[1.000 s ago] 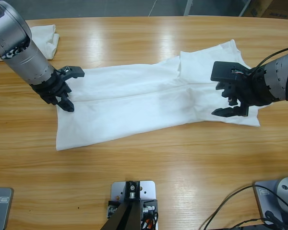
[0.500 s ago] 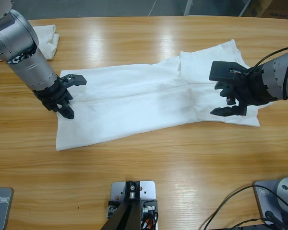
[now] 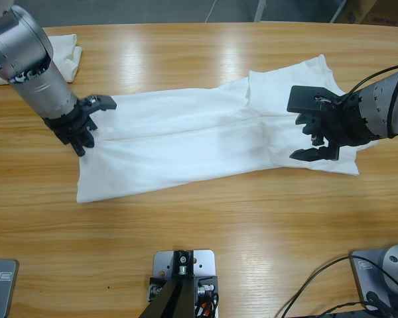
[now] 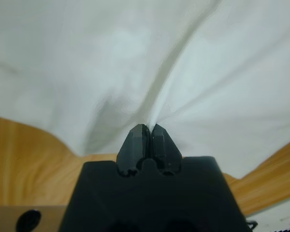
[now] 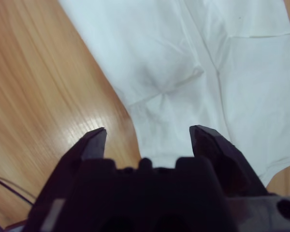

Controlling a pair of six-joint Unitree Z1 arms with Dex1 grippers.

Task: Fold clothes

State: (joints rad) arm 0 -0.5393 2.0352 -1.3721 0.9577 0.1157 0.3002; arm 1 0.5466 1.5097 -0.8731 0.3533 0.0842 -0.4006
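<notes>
Lying flat along the middle of the wooden table (image 3: 205, 218), the white T-shirt (image 3: 199, 139) is folded into a long band, sleeves toward one end. The left gripper (image 3: 81, 129) sits at the opposite end, jaws pressed together on a raised ridge of cloth. The right gripper (image 3: 316, 136) hovers over the sleeve end, jaws spread and holding nothing; another folded white garment (image 3: 63, 53) lies at the far corner.

Bare worktop (image 3: 252, 218) is left open along the near edge, below the spread T-shirt (image 3: 205, 142). Far-left corner is blocked by a folded white garment (image 3: 63, 53).
</notes>
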